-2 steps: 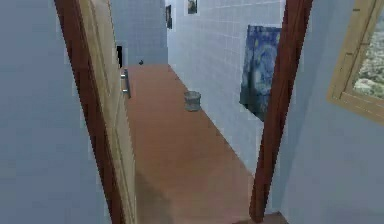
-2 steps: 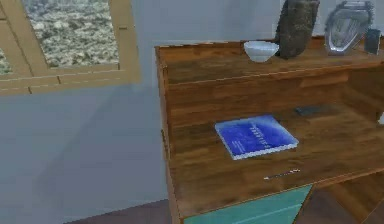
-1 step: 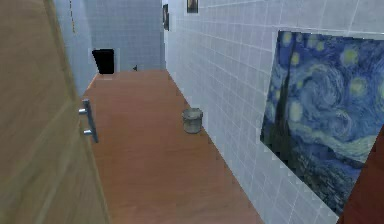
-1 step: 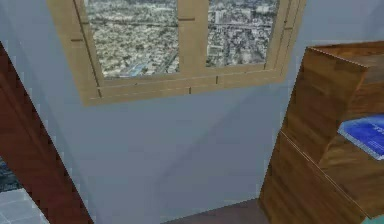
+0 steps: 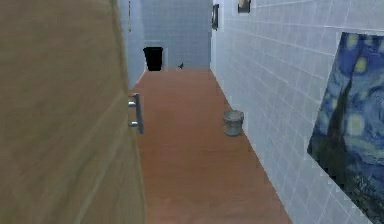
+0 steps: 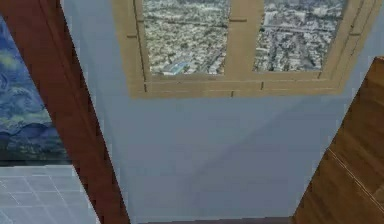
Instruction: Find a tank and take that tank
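A small grey round container (image 5: 233, 122) stands on the wooden floor close to the tiled wall on the forward view's right. At the corridor's far end a black bin sits against the pale blue wall, and a tiny dark thing (image 5: 181, 67) lies on the floor beside it. The tiny dark thing is too small for me to tell what it is.
A wooden door (image 5: 60, 120) with a metal handle (image 5: 135, 112) fills the forward view's left. A swirling blue painting (image 5: 352, 110) hangs on the tiled wall (image 5: 270, 70). The floor strip (image 5: 190, 150) runs ahead. A wood-framed window (image 6: 245, 45) sits in a blue-grey wall (image 6: 210, 150).
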